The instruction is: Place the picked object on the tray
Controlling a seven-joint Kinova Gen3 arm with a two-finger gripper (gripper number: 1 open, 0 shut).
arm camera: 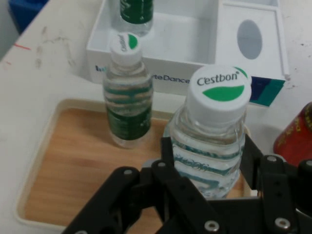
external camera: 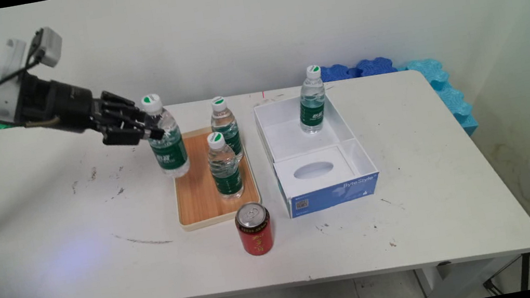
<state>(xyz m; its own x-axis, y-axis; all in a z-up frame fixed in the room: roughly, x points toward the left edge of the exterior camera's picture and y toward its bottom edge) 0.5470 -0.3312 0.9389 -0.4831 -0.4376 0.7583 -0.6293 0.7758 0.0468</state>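
**Bottle Held at the Neck Over the Tray's Left Edge**

The black multi-fingered hand (external camera: 152, 126) is closed on a clear plastic water bottle with a green label and a white-and-green cap (external camera: 166, 137). In the hand view the black fingers (arm camera: 168, 156) are seen pressed against either side of this bottle (arm camera: 214, 141), just below the cap. In the main view the held bottle is upright at the left rim of the shallow wooden tray with a cream border (external camera: 199, 201); whether its base rests on the tray or is lifted clear cannot be told.

Two more clear water bottles of the same kind are left standing on the tray: one at the back (external camera: 225, 128) and one nearer the middle (external camera: 224, 165), close together. A fourth identical bottle (external camera: 311, 100) is found standing upright in the far compartment of the open white-and-blue cardboard box (external camera: 335, 194), which lies just to the right of the tray. The box's nearer part is covered by a white insert with an oval opening.

A red drinks can with a silver top (external camera: 254, 228) is set on the white worktop (external camera: 74, 240) just in front of the tray's near right corner, apart from the hand.

So far as can be judged, one bottle is boxed, one is in hand, and two are untouched on the tray.
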